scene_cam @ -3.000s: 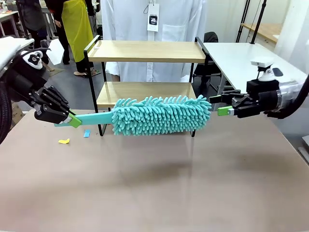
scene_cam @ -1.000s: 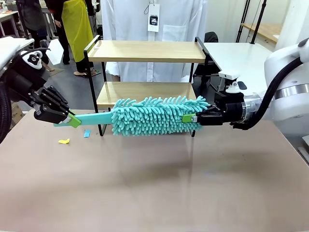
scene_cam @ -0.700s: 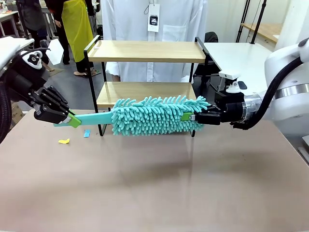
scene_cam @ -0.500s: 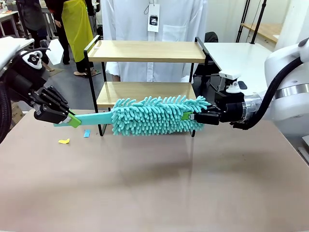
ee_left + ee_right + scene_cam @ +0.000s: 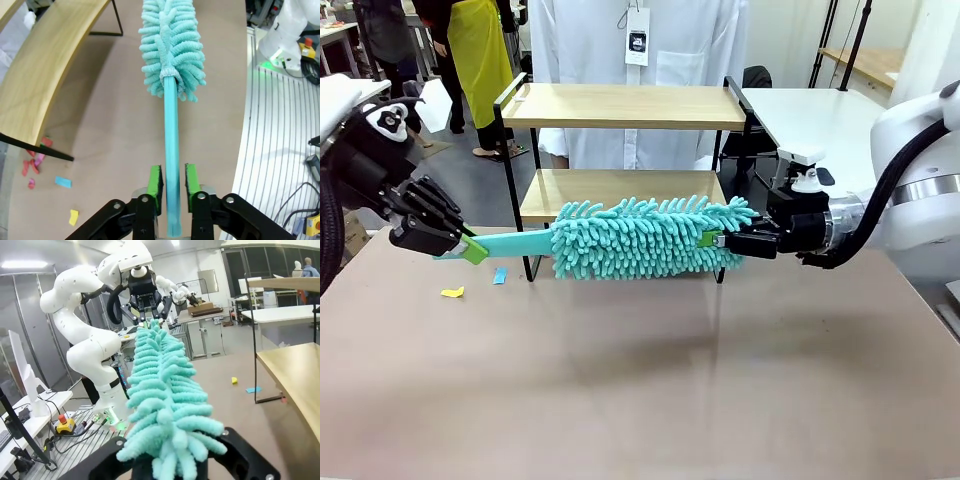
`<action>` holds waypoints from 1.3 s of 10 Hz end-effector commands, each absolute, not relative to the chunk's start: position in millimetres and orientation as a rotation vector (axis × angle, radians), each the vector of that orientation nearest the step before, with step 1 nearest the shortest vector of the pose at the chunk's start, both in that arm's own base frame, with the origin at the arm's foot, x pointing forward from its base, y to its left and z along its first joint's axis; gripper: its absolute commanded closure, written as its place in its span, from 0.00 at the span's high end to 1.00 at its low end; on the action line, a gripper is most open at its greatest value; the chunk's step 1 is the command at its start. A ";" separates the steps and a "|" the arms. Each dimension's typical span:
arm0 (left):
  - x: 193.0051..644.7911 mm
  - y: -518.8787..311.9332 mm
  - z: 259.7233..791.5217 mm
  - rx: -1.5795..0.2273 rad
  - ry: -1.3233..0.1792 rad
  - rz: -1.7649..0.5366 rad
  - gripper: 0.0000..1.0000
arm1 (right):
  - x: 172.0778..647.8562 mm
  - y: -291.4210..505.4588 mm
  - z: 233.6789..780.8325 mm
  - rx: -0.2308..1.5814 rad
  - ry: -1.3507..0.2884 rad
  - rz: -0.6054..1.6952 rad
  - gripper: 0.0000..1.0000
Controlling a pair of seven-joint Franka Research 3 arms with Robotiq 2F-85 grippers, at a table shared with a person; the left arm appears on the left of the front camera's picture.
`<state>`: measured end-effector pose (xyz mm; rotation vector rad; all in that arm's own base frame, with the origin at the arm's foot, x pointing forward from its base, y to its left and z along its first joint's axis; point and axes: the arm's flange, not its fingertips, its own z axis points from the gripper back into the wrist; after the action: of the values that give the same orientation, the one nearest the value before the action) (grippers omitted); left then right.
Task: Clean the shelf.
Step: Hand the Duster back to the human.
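Right gripper (image 5: 716, 240) has clamped the duster (image 5: 645, 238) head, frame centre. Left gripper (image 5: 172, 181) pads look just released off the handle; handover apparently underway.

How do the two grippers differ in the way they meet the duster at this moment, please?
The left gripper stands open, its pads beside the duster's flat handle; the right gripper is shut on the fluffy head's tip. The left comes in tilted downward, the right roughly level. Both meet the duster in front of the shelf.
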<state>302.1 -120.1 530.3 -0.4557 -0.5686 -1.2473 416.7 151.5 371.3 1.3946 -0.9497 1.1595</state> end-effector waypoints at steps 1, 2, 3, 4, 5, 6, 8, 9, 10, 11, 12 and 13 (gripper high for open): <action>299.3 -112.1 536.5 -0.510 -0.626 -1.219 1.00 | 416.8 152.4 372.5 1.383 -0.950 1.164 0.00; 298.3 -100.8 543.1 -0.568 -0.671 -1.205 0.74 | 416.8 152.4 372.5 1.383 -0.950 1.164 0.00; 296.8 -85.9 549.2 -0.638 -0.722 -1.196 1.00 | 416.8 152.4 372.5 1.383 -0.950 1.164 0.00; 295.4 -66.3 554.0 -0.689 -0.774 -1.168 1.00 | 416.8 152.4 372.5 1.383 -0.950 1.164 0.00; 290.9 -39.2 556.9 -0.722 -0.837 -1.129 1.00 | 416.8 152.4 372.5 1.383 -0.950 1.164 0.00; 288.5 -27.6 556.7 -0.738 -0.859 -1.121 1.00 | 416.8 152.4 372.5 1.383 -0.950 1.164 0.00; 281.9 7.3 551.7 -0.798 -0.911 -1.107 1.00 | 416.8 152.4 372.5 1.383 -0.950 1.164 0.00; 278.4 16.6 550.3 -0.818 -0.937 -1.120 1.00 | 416.8 152.4 372.5 1.383 -0.950 1.164 0.00; 278.1 20.1 551.9 -0.825 -0.943 -1.136 1.00 | 416.8 152.4 372.5 1.383 -0.950 1.164 0.00; 286.4 18.0 565.1 -0.776 -0.907 -1.090 1.00 | 416.8 152.4 372.5 1.383 -0.950 1.164 0.00; 286.4 18.0 565.1 -0.776 -0.907 -1.090 1.00 | 416.9 151.6 370.4 1.389 -0.948 1.159 0.16; 286.4 18.0 565.1 -0.776 -0.907 -1.090 1.00 | 413.5 145.6 395.7 1.390 -1.014 1.150 0.16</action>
<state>284.3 21.6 562.5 -0.7728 -0.8860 -1.0788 417.4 150.1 375.4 1.3869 -0.9622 1.1593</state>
